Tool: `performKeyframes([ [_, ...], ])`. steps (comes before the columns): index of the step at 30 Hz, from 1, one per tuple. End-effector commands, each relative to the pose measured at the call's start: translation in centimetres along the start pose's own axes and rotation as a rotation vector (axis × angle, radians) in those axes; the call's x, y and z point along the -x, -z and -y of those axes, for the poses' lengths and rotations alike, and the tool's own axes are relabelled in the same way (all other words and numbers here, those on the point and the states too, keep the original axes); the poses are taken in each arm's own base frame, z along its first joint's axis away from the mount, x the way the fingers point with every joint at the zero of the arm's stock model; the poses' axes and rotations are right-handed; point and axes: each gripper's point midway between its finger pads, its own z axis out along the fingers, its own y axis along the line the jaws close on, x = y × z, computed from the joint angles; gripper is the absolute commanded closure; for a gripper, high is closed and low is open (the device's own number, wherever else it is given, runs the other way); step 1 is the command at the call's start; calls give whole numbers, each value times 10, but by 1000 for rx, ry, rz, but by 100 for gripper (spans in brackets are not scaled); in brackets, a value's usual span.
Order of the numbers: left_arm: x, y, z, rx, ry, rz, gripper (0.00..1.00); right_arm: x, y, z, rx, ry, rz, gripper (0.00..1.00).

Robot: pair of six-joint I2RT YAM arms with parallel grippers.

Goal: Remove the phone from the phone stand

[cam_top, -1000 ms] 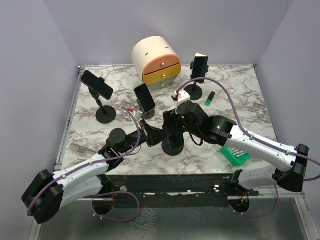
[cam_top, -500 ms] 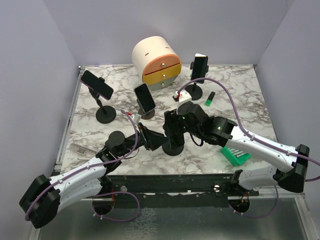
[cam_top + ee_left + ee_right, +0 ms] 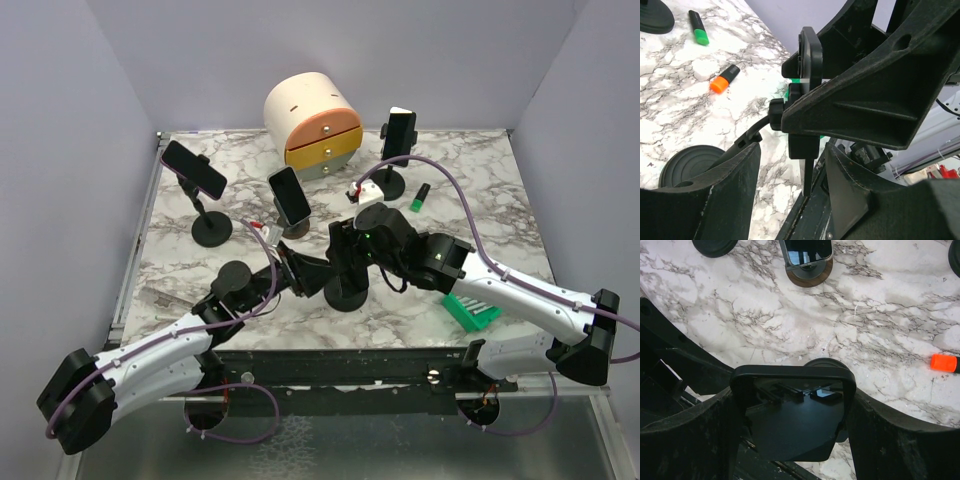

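Left arm has drawn back slightly since a second ago: forearm dropped a little toward 7 o'clock, wrist nudged the same way. Right arm is barely changed, everything else on the table unmoved.

Top view: phone stand (image 3: pixel 345 296) stands just on the 6 o'clock side of table (image 3: pixel 480 180) centre, both wrists bunched over it.

Right gripper (image 3: pixel 794 396) is clamped on the phone (image 3: pixel 792 420). In its wrist view one finger presses the 9 o'clock edge and the other the 3 o'clock edge, screen facing the camera. Stand base peeks out at the phone's 12 o'clock. Can't tell from that view whether the phone is seated in the cradle or lifted off it.

Left gripper (image 3: pixel 792 155) comes in from 8 o'clock with jaws apart, straddling the stand's clamp bracket. Marble shows in the gap on one side, so no visible grip.

Elsewhere:
- drawer unit (image 3: pixel 312 122) at 12 o'clock
- three other phones on stands at 10 (image 3: pixel 195 168), 11 (image 3: pixel 290 195) and 1 o'clock (image 3: pixel 400 132)
- green marker (image 3: pixel 423 197) at 2 o'clock of the right gripper
- green rack (image 3: pixel 470 308) at 4 o'clock
- orange marker (image 3: pixel 943 362) loose on the marble
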Motion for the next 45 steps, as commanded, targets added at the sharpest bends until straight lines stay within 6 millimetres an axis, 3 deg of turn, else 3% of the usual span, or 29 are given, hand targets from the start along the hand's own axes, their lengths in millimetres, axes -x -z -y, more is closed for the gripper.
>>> performKeyframes([
  [1,11,-9,6,1,-45,26,47,6,0,4,-24,-8,37,57],
  [15,12,-14,7,6,-59,44,65,4,-1,3,-21,-17,32,58],
  [18,9,-15,8,-1,-53,34,74,3,-2,4,-23,-18,32,58],
  [22,7,-14,8,-10,-47,35,100,3,-2,4,-23,-19,33,59],
  [26,7,-6,1,10,-5,76,100,0,-2,8,-41,-24,33,68],
  [31,7,9,-8,23,76,161,100,-7,-3,17,-81,-42,33,99],
  [45,5,19,-18,35,164,226,100,-19,-4,30,-134,-93,46,100],
])
